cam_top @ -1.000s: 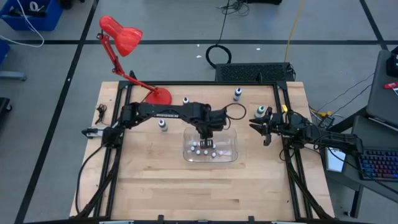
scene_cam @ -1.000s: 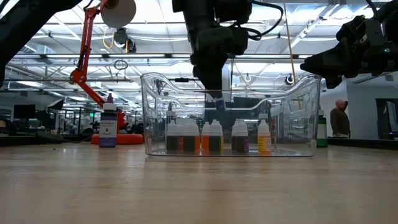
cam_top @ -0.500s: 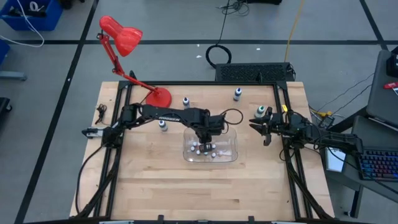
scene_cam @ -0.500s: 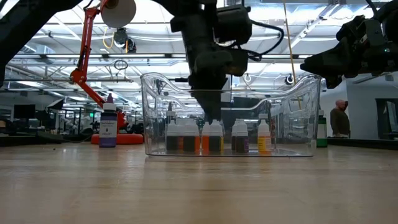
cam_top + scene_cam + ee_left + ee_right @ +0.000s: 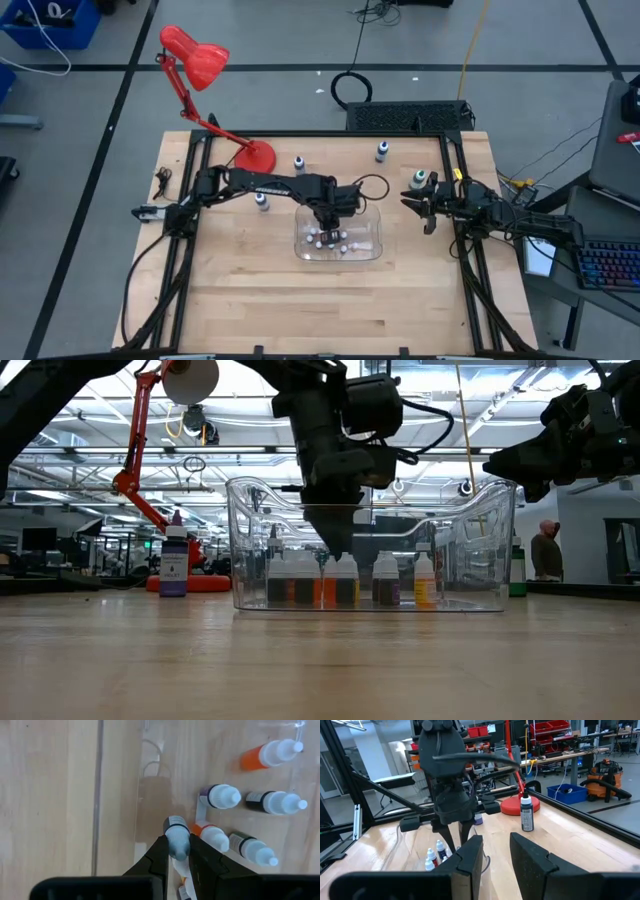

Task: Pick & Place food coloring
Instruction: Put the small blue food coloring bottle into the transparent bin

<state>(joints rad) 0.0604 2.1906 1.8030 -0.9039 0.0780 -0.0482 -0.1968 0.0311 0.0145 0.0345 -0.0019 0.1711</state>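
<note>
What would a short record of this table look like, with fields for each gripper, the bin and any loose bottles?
left gripper: inside the clear plastic bin, shut on a tiny grey-capped bottle
right gripper: open, empty, at the right side of the wooden table
bin contents: several small white-capped bottles
outside bin: four small dark-capped bottles standing on the table
</note>
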